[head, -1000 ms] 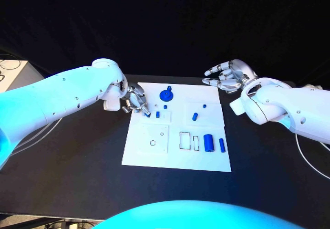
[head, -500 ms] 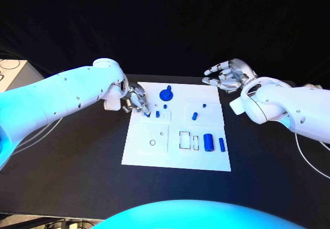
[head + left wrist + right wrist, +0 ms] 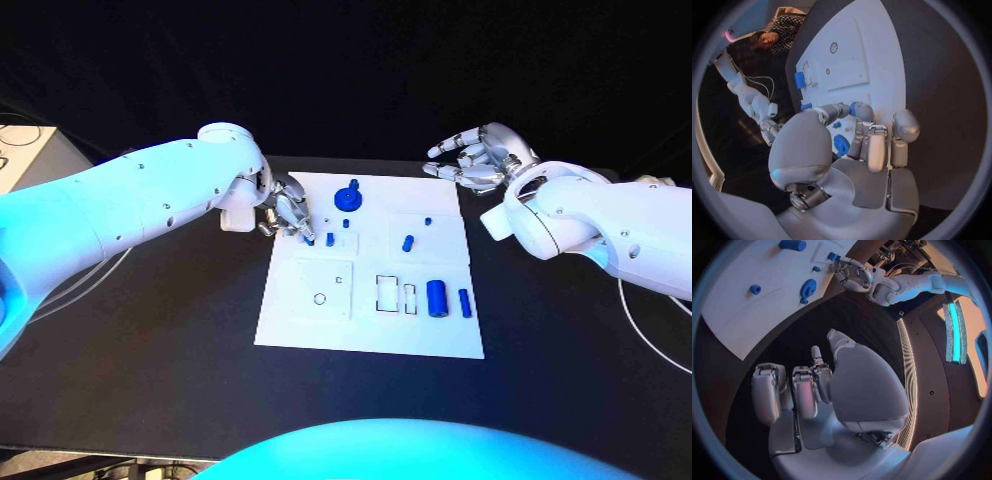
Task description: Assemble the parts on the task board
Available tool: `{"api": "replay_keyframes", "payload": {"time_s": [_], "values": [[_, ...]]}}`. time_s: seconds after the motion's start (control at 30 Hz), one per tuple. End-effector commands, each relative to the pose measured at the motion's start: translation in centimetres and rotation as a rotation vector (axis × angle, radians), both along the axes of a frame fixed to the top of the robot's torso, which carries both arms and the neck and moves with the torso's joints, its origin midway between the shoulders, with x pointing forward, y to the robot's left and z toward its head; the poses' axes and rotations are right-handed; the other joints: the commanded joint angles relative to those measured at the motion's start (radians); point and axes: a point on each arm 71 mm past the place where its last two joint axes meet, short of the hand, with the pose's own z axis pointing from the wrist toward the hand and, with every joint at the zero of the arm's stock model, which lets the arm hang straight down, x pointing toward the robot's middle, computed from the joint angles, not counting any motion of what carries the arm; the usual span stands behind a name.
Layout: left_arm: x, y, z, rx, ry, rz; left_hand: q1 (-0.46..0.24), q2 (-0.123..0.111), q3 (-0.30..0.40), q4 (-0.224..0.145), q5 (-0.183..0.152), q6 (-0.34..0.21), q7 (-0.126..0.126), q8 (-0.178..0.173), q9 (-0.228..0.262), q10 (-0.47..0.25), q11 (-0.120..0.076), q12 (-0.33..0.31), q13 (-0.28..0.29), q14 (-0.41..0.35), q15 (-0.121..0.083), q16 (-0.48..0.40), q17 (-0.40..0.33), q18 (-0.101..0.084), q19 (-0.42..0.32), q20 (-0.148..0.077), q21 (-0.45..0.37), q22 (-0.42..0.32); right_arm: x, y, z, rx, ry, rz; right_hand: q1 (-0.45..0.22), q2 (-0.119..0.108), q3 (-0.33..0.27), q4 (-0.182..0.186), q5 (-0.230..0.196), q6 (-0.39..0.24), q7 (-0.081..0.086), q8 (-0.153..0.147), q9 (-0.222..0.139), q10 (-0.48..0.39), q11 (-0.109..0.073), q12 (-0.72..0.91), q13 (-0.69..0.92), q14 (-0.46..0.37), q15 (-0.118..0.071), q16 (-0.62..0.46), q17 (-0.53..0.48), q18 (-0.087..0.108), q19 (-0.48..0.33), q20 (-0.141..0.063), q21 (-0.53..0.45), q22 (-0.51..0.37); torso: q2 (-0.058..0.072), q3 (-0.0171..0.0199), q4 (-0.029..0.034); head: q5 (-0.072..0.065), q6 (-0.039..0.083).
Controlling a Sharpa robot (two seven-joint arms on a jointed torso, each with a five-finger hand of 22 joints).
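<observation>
Almost nothing has moved since a second ago: the left hand (image 3: 287, 212) has only crept a tiny bit along the left edge of the task board (image 3: 368, 335), and the right hand (image 3: 473, 158) has stayed where it was.

The left hand hangs over the far left corner of the board with its fingers pointing down. A small blue part (image 3: 312, 239) sits right at its fingertips (image 3: 300, 232). In the left wrist view a bit of blue shows between the finger ends (image 3: 856, 109), so the hand looks to be pinching that part (this is a guess, as the fingers hide most of it).

The right hand floats above the black worktop (image 3: 159, 340) just past the far right corner of the board. Its fingers are curled loosely apart and it holds nothing.

More blue parts lie on the board: a round knob (image 3: 348, 198) near the far edge, a short peg (image 3: 410, 242) in the middle, and a fat cylinder (image 3: 436, 299) with a thin one (image 3: 466, 303) beside it near the right side.

To do this step well, the left hand should keep the little part straight up and down, squeeze it softly so it does not pop out, and lower it slowly over its hole. The right hand should stay clear so it does not bump the board
</observation>
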Motion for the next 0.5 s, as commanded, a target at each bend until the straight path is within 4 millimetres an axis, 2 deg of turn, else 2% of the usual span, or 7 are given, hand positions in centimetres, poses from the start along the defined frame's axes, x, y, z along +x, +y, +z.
{"api": "replay_keyframes", "payload": {"time_s": [0.03,0.5], "values": [[-0.13,-0.41,-0.4,0.002,-0.008,0.024,-0.001,0.01,0.196,-0.205,0.011,0.009,0.002,-0.005,0.002,0.01,-0.005,0.004,0.003,0.083,-0.005,0.006,0.216,0.002,-0.007,-0.002,0.003,-0.001,-0.05,0.09,0.0,-0.003,-0.001,0.011,-0.008,-0.005,0.007,-0.001,-0.006,-0.007,-0.002,0.005,0.0,-0.002,0.001,0.001,0.152,0.099,-0.001,-0.004,0.24,0.021,0.048,0.0,-0.006,0.147,0.0,0.0002,0.0011,-0.001,-0.001],[-0.27,-0.89,-0.41,-0.006,-0.035,0.053,-0.022,0.007,0.167,-0.196,0.012,0.007,0.002,0.001,0.007,0.018,-0.005,-0.001,-0.003,0.082,-0.003,0.006,0.215,0.003,-0.012,0.0,-0.004,-0.01,-0.06,0.11,0.01,-0.002,-0.001,0.012,-0.008,-0.005,0.007,-0.001,-0.006,-0.007,-0.002,0.005,0.0,-0.002,0.001,0.001,0.152,0.099,-0.001,-0.004,0.24,0.021,0.048,0.0,-0.006,0.147,0.0,-0.0007,0.0008,-0.003,-0.002]]}}
